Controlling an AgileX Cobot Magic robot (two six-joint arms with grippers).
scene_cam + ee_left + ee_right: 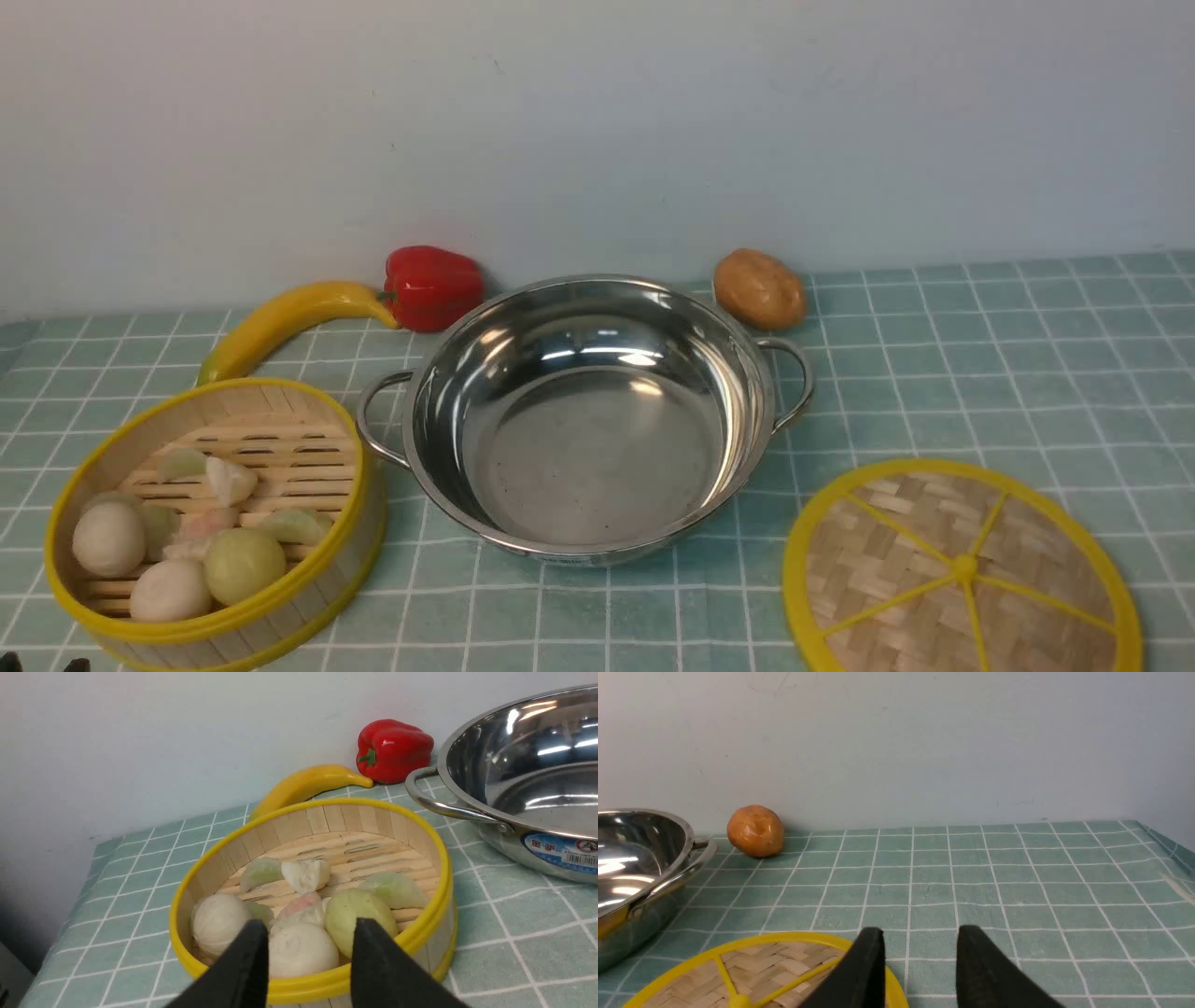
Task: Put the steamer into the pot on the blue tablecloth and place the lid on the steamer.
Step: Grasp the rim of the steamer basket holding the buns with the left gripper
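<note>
Over the blue tablecloth, the left claw and right claw stand spread, empty; pinch the steamer by its near rim squarely and lift level.

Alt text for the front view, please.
An empty, wide, shiny stainless-steel pot sits mid-frame on a pale teal gridded tablecloth, with a yellow-rimmed bamboo steamer of buns at its left and a flat woven bamboo lid front right. A yellow banana, red bell pepper and brown potato lie behind, near the wall.
</note>
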